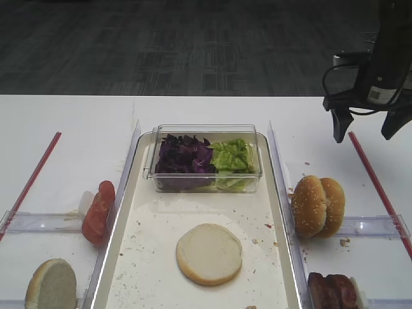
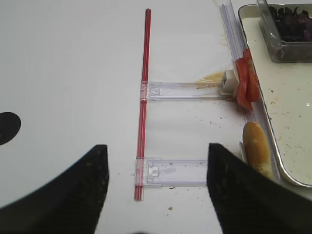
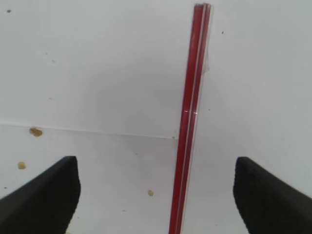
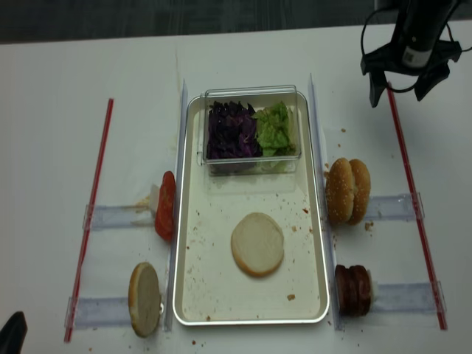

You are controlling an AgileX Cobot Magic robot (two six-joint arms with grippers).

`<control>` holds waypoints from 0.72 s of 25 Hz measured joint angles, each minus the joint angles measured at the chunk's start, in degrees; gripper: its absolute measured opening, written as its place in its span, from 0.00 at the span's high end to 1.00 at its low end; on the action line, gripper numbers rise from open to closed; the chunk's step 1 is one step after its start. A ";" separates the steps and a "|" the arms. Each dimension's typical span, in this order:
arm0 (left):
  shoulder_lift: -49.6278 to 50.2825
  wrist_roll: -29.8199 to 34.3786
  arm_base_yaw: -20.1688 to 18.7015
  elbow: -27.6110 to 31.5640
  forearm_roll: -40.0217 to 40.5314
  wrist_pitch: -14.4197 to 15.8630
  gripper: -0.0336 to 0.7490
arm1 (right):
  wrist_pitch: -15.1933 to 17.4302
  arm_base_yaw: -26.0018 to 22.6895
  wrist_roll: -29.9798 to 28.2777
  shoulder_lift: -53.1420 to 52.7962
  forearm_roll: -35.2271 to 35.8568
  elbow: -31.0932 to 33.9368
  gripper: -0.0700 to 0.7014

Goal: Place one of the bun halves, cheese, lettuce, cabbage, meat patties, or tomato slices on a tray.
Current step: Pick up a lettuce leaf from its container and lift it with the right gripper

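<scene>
We see our left hand partly open and empty over the white desk. One pale, cut-face-up bun half lies on the shiny rectangular metal tray. Our right hand hangs released above a red strip.

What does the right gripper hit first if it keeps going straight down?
Most likely the table on either side of the red strip. The right gripper is open and empty, and the strip runs between its fingers in the wrist view. Nothing else shows in that line, though height is unclear.
</scene>
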 joint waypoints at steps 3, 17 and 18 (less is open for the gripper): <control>0.00 0.00 0.00 0.00 0.00 0.00 0.40 | 0.40 0.00 0.08 0.10 0.81 0.00 0.05; 0.00 0.00 0.00 0.00 0.00 0.00 0.40 | 0.63 15.72 0.72 0.21 3.14 -2.56 0.05; 0.00 0.00 0.00 0.00 0.00 0.00 0.40 | 0.68 17.27 0.72 0.21 3.25 -3.45 0.05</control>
